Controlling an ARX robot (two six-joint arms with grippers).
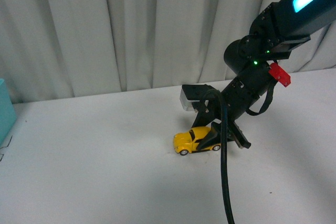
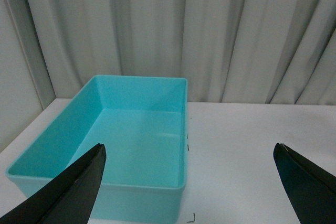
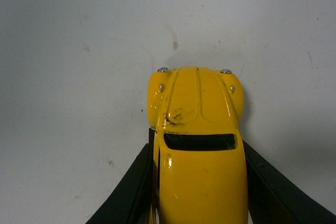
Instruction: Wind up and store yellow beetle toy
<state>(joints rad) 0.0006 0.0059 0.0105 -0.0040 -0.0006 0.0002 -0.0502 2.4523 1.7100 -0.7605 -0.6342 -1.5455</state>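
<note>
1. Cable [image 1: 226,182], black and thick, lies nearest the front camera, running from the right arm toward 6 o'clock over the white table [image 1: 94,171].
2. Just beyond it, a little toward 5 o'clock from the middle of the front view, the yellow toy car [image 1: 186,140] stands on its wheels on the table, nose toward 9 o'clock.
3. The right gripper [image 1: 209,138] is pinching the car's rear half. In the right wrist view a black finger [image 3: 131,182] lies against each flank, and the hood and windshield stick out ahead of the fingers.
4. The hood [image 3: 194,95] in that wrist view has dark scuff marks near the windshield.
5. The right arm [image 1: 252,82] slopes in from 2 o'clock. It carries a red tag [image 1: 280,73], a small green light, and a glowing cyan strip higher up.
6. At the 9 o'clock edge of the front view, well apart from the car, a sliver of the teal box [image 1: 5,108] shows.
7. The left gripper [image 2: 189,148] is spread wide, nothing between its two black fingers [image 2: 79,187]. It looks over the same teal box [image 2: 63,129], an open rectangle sitting on the table.
8. A pale pleated curtain [image 1: 105,30] hangs farthest back, behind the table.
</note>
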